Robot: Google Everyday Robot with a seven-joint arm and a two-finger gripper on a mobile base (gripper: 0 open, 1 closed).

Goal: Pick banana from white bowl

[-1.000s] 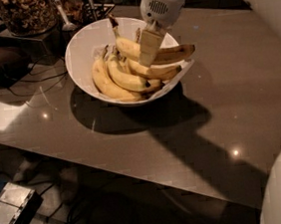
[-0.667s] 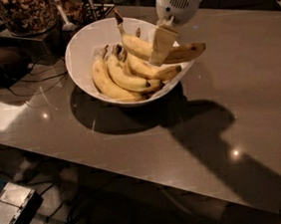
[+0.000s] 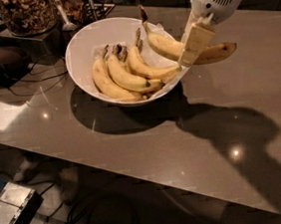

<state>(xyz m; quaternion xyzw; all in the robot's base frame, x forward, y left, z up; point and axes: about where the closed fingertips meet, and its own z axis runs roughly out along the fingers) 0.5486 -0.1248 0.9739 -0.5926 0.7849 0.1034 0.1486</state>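
Four bananas show in all. Three smooth, curved yellow ones [image 3: 121, 76] lie side by side in the large, round, deep white bowl [image 3: 79, 46], their dark stems pointing to the counter's far edge. The fourth, a long curved yellow banana with a dark brown stem and a browner, speckled tip [image 3: 166, 45], hangs in the air above the bowl's right rim, its tip reaching out past it. One white two-finger gripper [image 3: 190, 53] holds it around the middle, its flat cream fingers [image 3: 197, 37] closed on the fruit. The bowl, with crinkled white paper inside, stands near the far left corner of the glossy grey-brown counter [image 3: 134, 149]. Glass jars of brown nuts [image 3: 27, 13] stand at that corner.
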